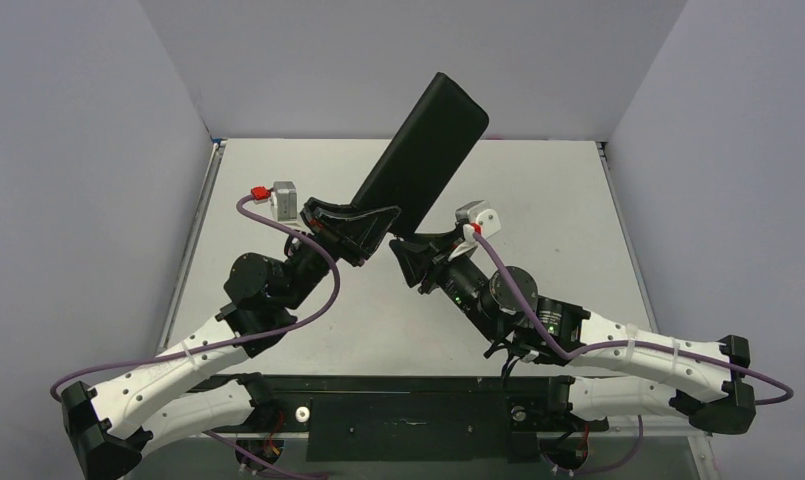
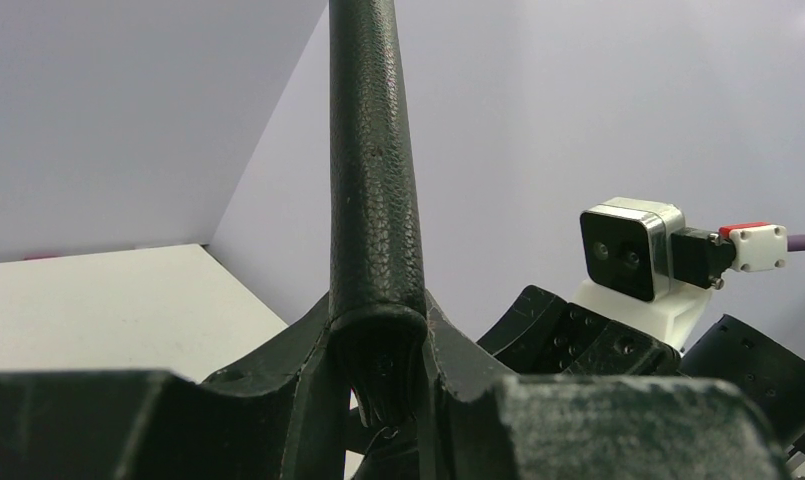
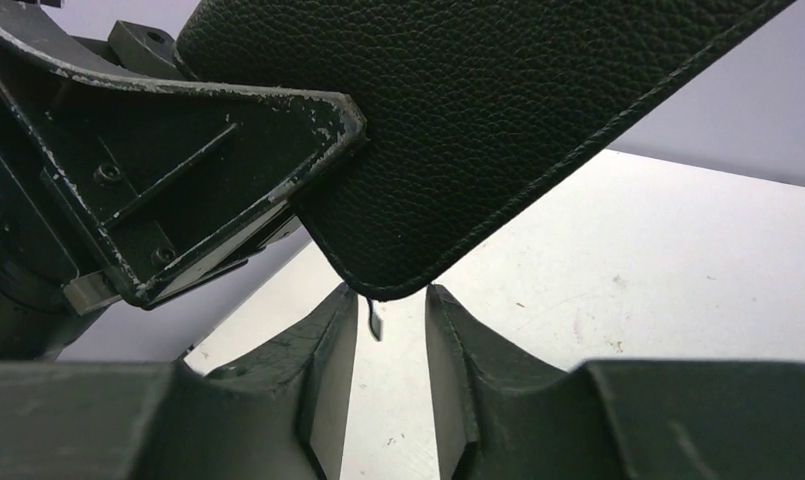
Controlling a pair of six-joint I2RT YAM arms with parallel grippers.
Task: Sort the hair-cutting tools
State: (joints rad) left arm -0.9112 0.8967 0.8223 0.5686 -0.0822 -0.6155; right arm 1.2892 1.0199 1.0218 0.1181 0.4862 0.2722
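Grey walls enclose a white table [image 1: 538,180]. Nearest, the right gripper [image 3: 392,305] stands parted, a small zip pull [image 3: 375,322] hanging between its jaws. Beyond, the left gripper [image 1: 368,228] is clenched on the black case [image 1: 423,150], raised and tilted. Scissors and comb are hidden.

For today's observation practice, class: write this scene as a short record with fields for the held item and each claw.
held item: black textured zip case, raised above the table, tilted
left claw: shut on the case's lower end
right claw: open, at the case's lower corner
inside right claw's gap: small metal zip pull, hanging
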